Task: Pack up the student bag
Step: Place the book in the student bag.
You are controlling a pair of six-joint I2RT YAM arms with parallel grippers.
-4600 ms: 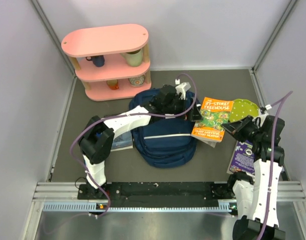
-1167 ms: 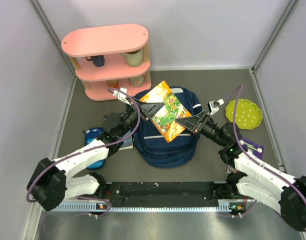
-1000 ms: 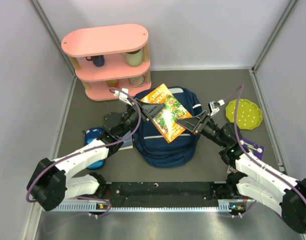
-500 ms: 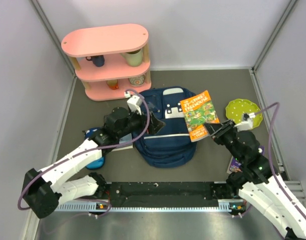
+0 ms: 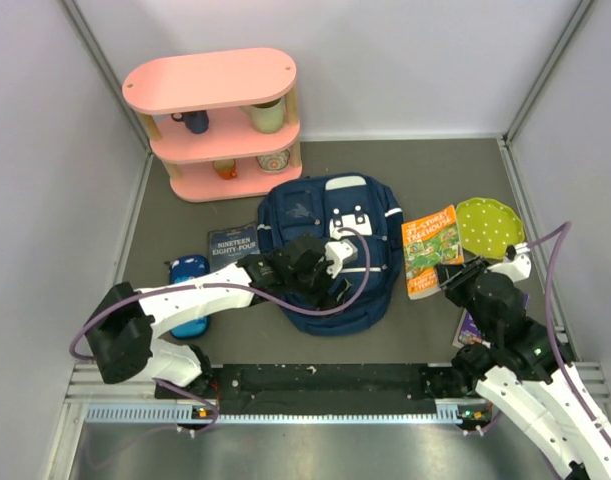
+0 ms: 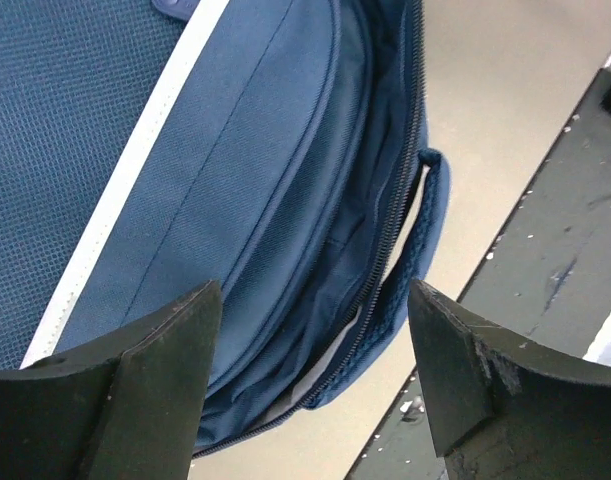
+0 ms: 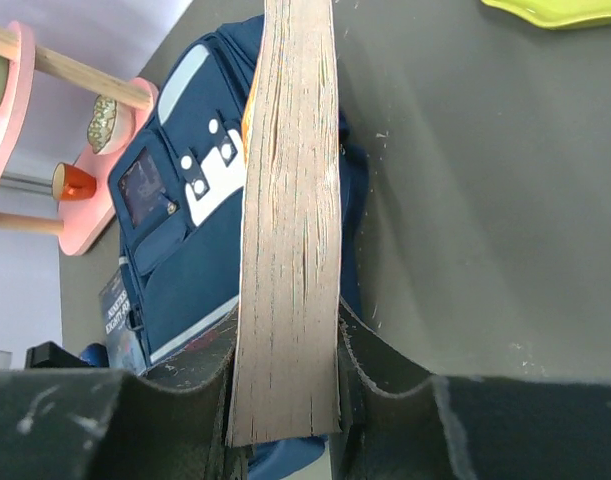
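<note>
The student bag (image 5: 330, 215) lies flat in the middle of the mat, navy with white patches. My left gripper (image 5: 320, 288) hovers open over its near end. In the left wrist view the gripper (image 6: 313, 292) straddles the unzipped mouth of the bag (image 6: 285, 200), where a strip of pale lining shows, and nothing is between the fingers. My right gripper (image 5: 450, 275) is shut on an orange book (image 5: 430, 250), held to the right of the bag. The right wrist view shows that gripper (image 7: 285, 370) clamped on the book's page edge (image 7: 290, 200), with the bag (image 7: 185, 260) behind.
A pink shelf (image 5: 220, 120) with cups stands at the back left. A dark blue book (image 5: 233, 243) and a bright-blue pencil case (image 5: 188, 280) lie left of the bag. A green plate (image 5: 490, 228) and a purple book (image 5: 470, 325) are on the right. A black rail (image 5: 325, 380) runs along the near edge.
The right arm has swung the orange book off the bag to its right side. The left gripper has moved to over the bag's near end.
</note>
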